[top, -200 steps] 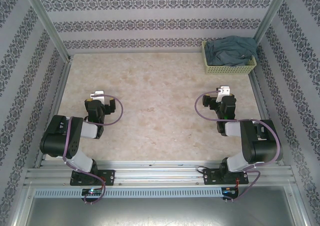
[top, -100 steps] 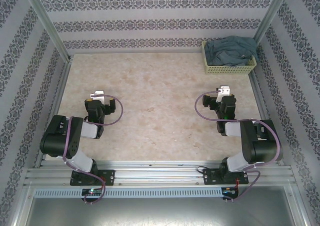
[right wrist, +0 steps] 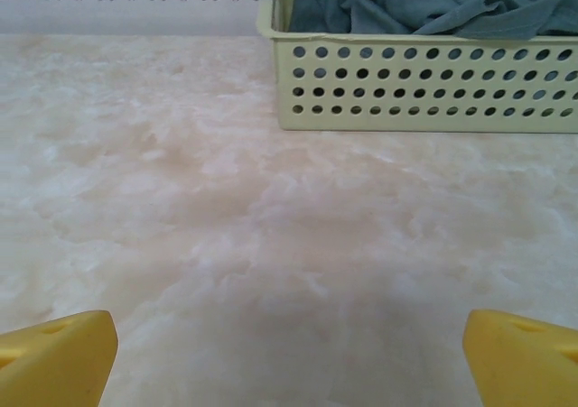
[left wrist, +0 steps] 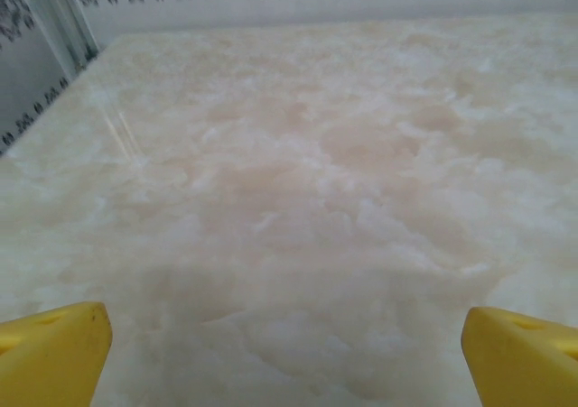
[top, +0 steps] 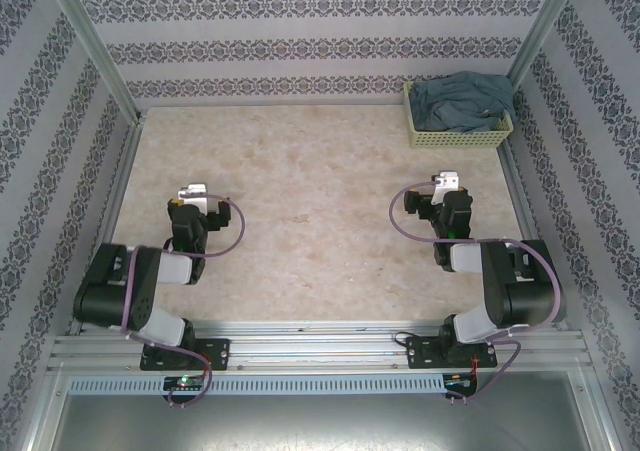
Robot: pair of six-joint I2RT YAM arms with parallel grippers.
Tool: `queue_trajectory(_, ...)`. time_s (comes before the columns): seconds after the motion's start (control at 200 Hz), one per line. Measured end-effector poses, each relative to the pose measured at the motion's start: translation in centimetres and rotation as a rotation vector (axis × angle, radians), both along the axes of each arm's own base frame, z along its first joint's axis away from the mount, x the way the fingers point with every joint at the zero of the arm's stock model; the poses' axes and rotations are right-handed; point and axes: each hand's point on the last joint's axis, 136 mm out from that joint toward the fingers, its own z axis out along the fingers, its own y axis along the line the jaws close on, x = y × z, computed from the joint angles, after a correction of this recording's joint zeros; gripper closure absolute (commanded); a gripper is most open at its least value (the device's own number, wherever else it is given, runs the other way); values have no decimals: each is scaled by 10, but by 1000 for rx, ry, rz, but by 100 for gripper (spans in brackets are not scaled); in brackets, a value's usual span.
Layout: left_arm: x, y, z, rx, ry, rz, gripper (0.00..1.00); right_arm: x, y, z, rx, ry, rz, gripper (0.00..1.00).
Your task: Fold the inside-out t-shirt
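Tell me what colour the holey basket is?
The basket is pale yellow-green, clearest in the right wrist view.

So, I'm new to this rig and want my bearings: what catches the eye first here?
The crumpled blue-grey t-shirt stands out, heaped in the pale green perforated basket at the far right corner of the table. The left hand and right hand hang open above it, near their bases.

the t-shirt (right wrist: 424,1) is a plain slate blue-grey, no print anywhere. the basket (right wrist: 424,91) is pale yellow-green with neat rows of round holes. the surface (top: 300,241) has a creamy beige marble look, cloudy with pinkish patches. the walls (top: 320,26) are white with dark grey floral bands. the left gripper (left wrist: 287,357) and right gripper (right wrist: 289,357) both have bright yellow fingers (left wrist: 54,353). the arms (top: 510,291) are black with silvery-white sections and purple cables (top: 397,223).
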Motion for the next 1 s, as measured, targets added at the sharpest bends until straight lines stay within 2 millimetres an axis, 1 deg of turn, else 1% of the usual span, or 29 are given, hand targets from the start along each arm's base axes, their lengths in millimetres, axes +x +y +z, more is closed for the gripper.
queue_trajectory(0.06,-5,-5,25,6,-62,-9,0,-4,7,7,-12,4,23,2)
queue_trajectory(0.115,-9,-10,53,-7,-131,-18,0,-6,15,23,-23,-5,48,2)
queue_trajectory(0.155,-11,-12,74,-31,-180,-19,0,-5,22,38,-27,-21,68,2)
queue_trajectory(0.235,-14,-15,111,-112,-260,-19,0,-2,34,79,-23,-74,100,2)
queue_trajectory(0.295,-13,-19,132,-176,-293,-39,0,-1,41,111,-5,-110,120,2)
queue_trajectory(0.375,-13,-26,148,-268,-304,-61,0,1,42,147,37,-147,114,2)
queue_trajectory(0.43,-13,-27,149,-335,-290,-55,0,3,40,164,81,-155,94,2)
queue_trajectory(0.465,-14,-27,144,-388,-268,-39,0,5,36,169,111,-154,77,2)
queue_trajectory(0.505,-17,-26,136,-447,-234,-17,0,8,31,171,142,-146,51,2)
queue_trajectory(0.555,-20,-26,125,-501,-195,3,0,13,20,167,187,-126,0,2)
queue_trajectory(0.664,-26,-30,114,-574,-161,1,0,32,-4,143,234,-35,-107,2)
queue_trajectory(0.744,-29,-34,109,-604,-135,-6,0,57,-17,128,233,40,-168,2)
queue_trajectory(0.859,-32,-37,96,-624,-80,-6,0,97,-30,119,204,98,-242,2)
queue_trajectory(0.944,-33,-38,87,-635,-41,4,0,126,-45,112,178,132,-313,2)
queue_trajectory(0.999,-34,-39,80,-636,-15,12,0,141,-55,108,165,151,-356,2)
